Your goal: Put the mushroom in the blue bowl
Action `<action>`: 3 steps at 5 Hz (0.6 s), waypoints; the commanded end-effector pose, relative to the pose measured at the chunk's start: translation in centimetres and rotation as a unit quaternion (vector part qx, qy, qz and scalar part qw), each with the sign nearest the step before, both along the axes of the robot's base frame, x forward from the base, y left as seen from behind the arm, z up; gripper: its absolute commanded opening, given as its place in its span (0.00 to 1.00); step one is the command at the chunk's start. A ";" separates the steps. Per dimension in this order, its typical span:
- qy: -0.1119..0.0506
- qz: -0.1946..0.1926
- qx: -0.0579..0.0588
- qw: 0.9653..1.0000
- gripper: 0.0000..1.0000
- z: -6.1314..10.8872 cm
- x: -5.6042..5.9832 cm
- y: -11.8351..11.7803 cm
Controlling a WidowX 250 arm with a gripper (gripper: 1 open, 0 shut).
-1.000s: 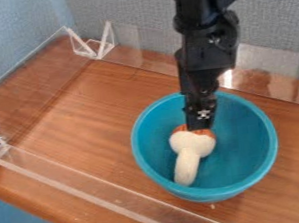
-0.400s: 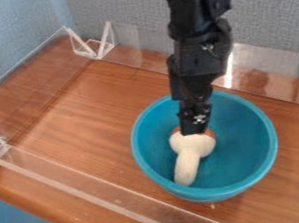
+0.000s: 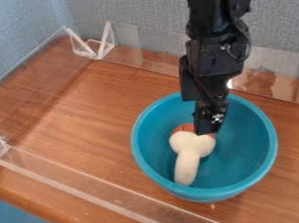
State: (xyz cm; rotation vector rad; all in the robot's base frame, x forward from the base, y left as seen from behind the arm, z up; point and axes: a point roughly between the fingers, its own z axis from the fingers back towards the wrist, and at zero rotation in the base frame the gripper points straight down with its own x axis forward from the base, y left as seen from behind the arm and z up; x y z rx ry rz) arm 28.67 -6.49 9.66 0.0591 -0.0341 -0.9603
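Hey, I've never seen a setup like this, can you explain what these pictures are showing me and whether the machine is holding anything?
You are looking at a single black robot arm, reaching down from the top of the picture. The one view looks steeply down onto a wooden table from well above. At the arm's lower end is the gripper, the part that grabs things. Right below it sits a glossy turquoise-blue bowl. Inside the bowl lies the toy mushroom, with a pale stem and an orange-brown cap. The gripper appears to be open and holding nothing, so the mushroom is simply resting in the bowl.
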 end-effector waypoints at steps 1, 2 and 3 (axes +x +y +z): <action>-0.027 -0.019 -0.007 0.999 1.00 1.7 0.6 -0.2; -0.026 -0.034 -0.008 0.999 1.00 1.8 0.2 -0.2; -0.025 -0.023 -0.008 0.999 1.00 1.5 0.0 -0.5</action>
